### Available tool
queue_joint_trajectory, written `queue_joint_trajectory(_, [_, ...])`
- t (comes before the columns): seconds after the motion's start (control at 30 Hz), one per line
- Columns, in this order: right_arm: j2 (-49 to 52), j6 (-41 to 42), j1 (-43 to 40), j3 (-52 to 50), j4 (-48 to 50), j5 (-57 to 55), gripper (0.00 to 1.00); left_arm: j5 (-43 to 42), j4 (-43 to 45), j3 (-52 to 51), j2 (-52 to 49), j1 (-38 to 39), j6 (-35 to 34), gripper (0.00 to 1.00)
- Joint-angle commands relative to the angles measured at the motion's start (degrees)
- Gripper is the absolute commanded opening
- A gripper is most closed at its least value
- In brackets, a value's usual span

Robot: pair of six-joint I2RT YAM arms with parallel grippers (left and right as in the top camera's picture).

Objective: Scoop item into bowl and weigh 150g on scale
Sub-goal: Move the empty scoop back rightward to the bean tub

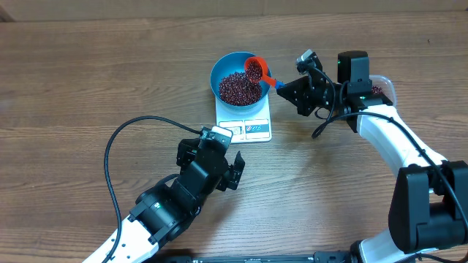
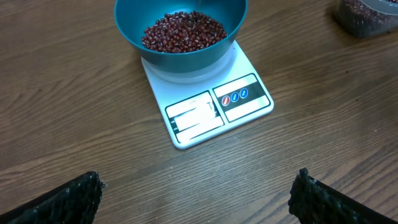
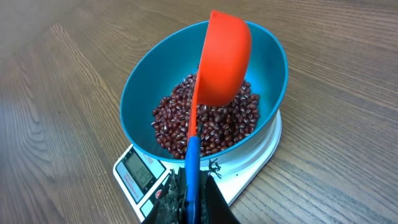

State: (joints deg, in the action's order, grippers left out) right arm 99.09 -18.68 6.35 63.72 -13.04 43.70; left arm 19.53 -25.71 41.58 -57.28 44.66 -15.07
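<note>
The blue bowl (image 1: pixel 238 79) stands on the white scale (image 1: pixel 246 124) and holds a pile of dark red-brown beans (image 1: pixel 238 88). My right gripper (image 1: pixel 285 88) is shut on the blue handle of the orange-red scoop (image 1: pixel 255 69), which hangs tipped over the bowl's right rim with beans in its cup. From the right wrist, the scoop (image 3: pixel 222 62) is above the beans (image 3: pixel 211 121) in the bowl (image 3: pixel 143 93), with the scale (image 3: pixel 140 174) beneath and the gripper (image 3: pixel 191 202) clamping the handle. My left gripper (image 2: pixel 199 199) stands open over bare wood, short of the scale (image 2: pixel 211 106) and bowl (image 2: pixel 180 31).
A clear tub with more beans (image 1: pixel 379 89) sits at the right behind my right arm; its corner (image 2: pixel 367 15) shows in the left wrist view. A black cable (image 1: pixel 121 150) loops over the table left of my left arm.
</note>
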Motion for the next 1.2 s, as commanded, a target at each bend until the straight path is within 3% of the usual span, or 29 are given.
queue_joint_trajectory(0.0, [0.37,0.76,-0.42,-0.02,0.31,1.01,0.04,-0.07,0.02,-0.35,0.28,0.37,-0.81,0.99])
queue_joint_trajectory(0.1, [0.37,6.16,-0.42,-0.02,0.11,1.18,0.04,-0.07,0.02,-0.35,0.28,0.37,-0.81,1.0])
queue_joint_trajectory(0.27, [0.37,23.61,-0.44,-0.02,-1.36,1.57,0.04,-0.07,0.04,-0.35,0.28,0.37,-0.81,1.0])
queue_joint_trajectory(0.4, [0.37,30.29,-0.44,-0.02,-1.81,2.71,0.04,-0.07,0.02,-0.35,0.28,0.37,-0.81,1.0])
queue_joint_trajectory(0.7, [0.37,31.15,-0.44,-0.02,-1.29,9.81,0.04,-0.07,0.04,-0.35,0.28,0.37,-0.81,1.0])
queue_joint_trajectory(1.17, [0.37,31.1,-0.44,-0.02,-1.14,10.43,0.04,-0.07,0.02,-0.35,0.28,0.37,-0.81,1.0])
